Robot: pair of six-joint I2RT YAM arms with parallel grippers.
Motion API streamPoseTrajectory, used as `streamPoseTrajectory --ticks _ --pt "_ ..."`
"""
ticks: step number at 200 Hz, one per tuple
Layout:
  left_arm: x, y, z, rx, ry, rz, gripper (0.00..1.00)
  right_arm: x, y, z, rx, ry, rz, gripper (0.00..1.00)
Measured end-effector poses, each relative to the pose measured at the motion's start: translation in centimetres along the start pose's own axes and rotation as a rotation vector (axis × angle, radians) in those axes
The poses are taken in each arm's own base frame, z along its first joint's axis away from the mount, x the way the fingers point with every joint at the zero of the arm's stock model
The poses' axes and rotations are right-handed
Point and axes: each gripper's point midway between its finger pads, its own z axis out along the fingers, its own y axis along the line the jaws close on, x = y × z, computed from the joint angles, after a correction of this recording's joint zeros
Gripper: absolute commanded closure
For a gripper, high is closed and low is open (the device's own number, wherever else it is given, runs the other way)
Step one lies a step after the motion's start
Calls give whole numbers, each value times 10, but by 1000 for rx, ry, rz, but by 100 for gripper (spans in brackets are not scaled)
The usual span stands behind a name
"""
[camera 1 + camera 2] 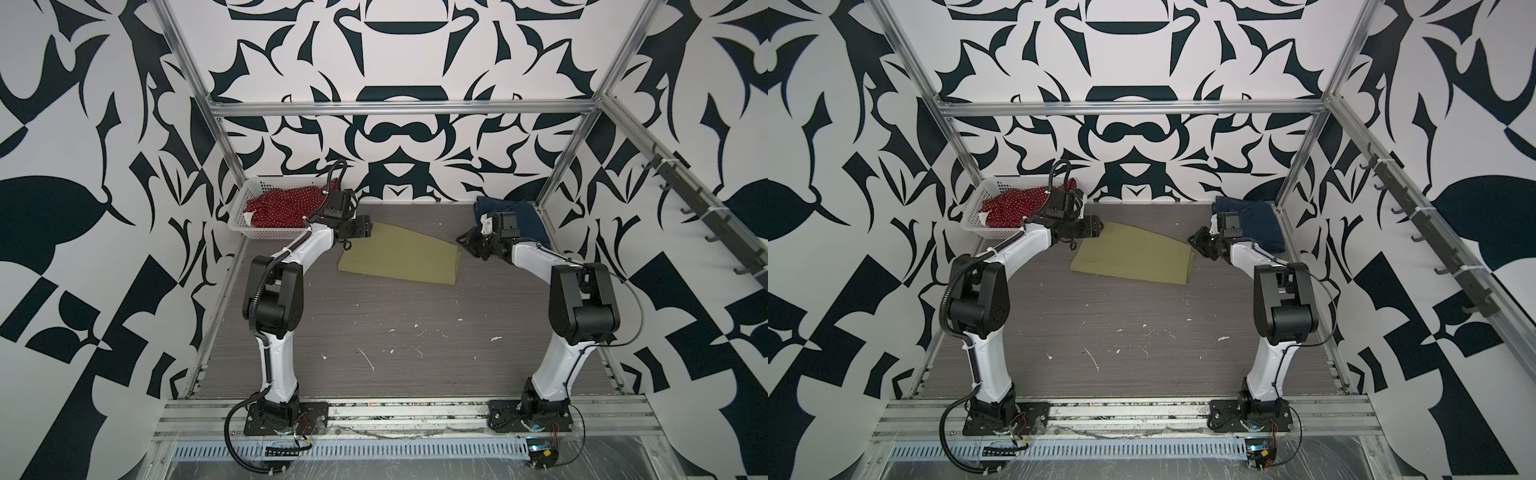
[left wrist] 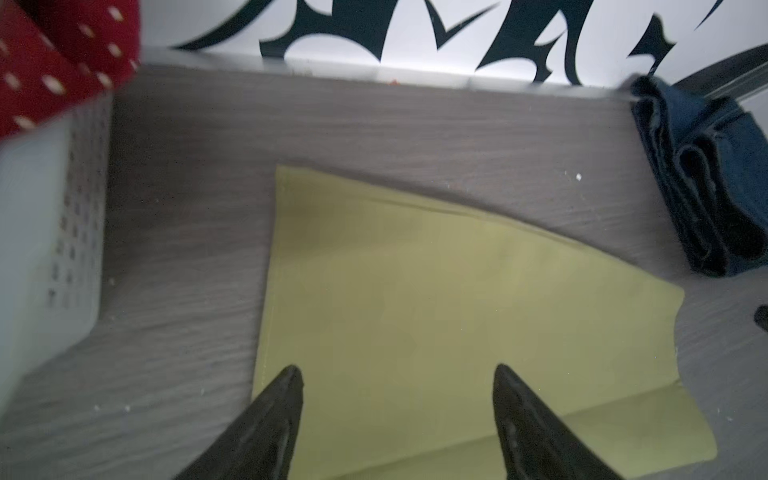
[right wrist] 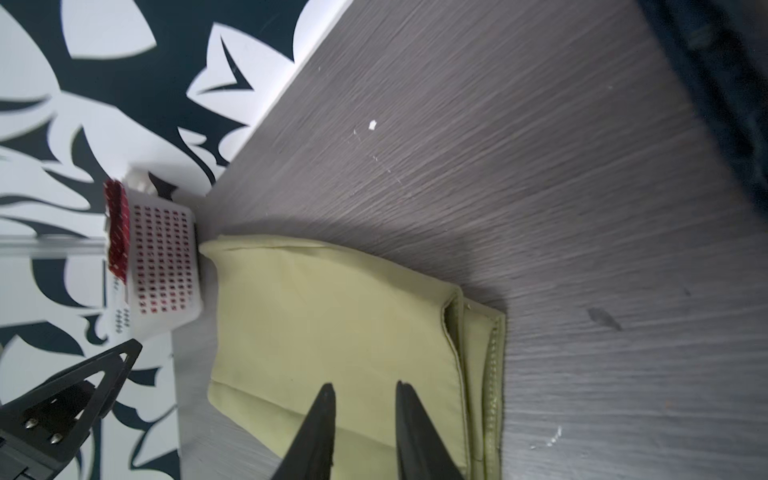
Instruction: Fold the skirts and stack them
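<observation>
Desk (image 1: 415, 332) of grey wood grain carries everything. The green skirt (image 1: 399, 259) lies folded flat on it, between the two tools. Its left part is under the left tool (image 2: 399, 374), and its layered right edge is just below the right tool (image 3: 365, 386). The basket (image 1: 244, 199) stands beside the left tool on its outer side, at the far left corner of the desk. The denim skirt (image 1: 530, 220) lies folded just beyond the wrist of the right tool, at the far right corner, apart from the green skirt. The red skirt (image 1: 282, 208) is heaped inside the basket. The left tool is spread wide and holds nothing. The right tool is parted only a little, with nothing between its tips. Whether it touches the cloth, I cannot tell.
</observation>
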Motion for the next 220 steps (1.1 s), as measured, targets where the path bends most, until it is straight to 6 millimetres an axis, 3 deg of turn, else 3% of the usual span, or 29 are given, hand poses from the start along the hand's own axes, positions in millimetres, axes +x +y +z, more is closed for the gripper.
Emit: streamPoseTrajectory --ticks 20,55,72,94,116,156,177,220 --pt "28 -11 7 -3 51 34 17 -2 -4 13 4 33 -26 66" --pt "69 -8 7 -16 104 17 28 15 -19 26 30 88 -19 70" --pt "80 13 1 -32 115 -39 36 35 -17 23 39 117 -32 72" --pt "78 36 0 -59 107 -103 46 70 2 16 15 158 -82 76" --pt "83 43 2 -65 99 -124 56 100 12 10 -21 182 -114 80" --pt "130 55 6 -96 189 -184 65 122 -18 11 32 218 -90 88" --pt "136 62 -1 -108 172 -218 65 134 -39 10 73 231 -78 88" --pt "156 77 -24 -156 191 -287 70 141 -46 1 71 201 -106 90"
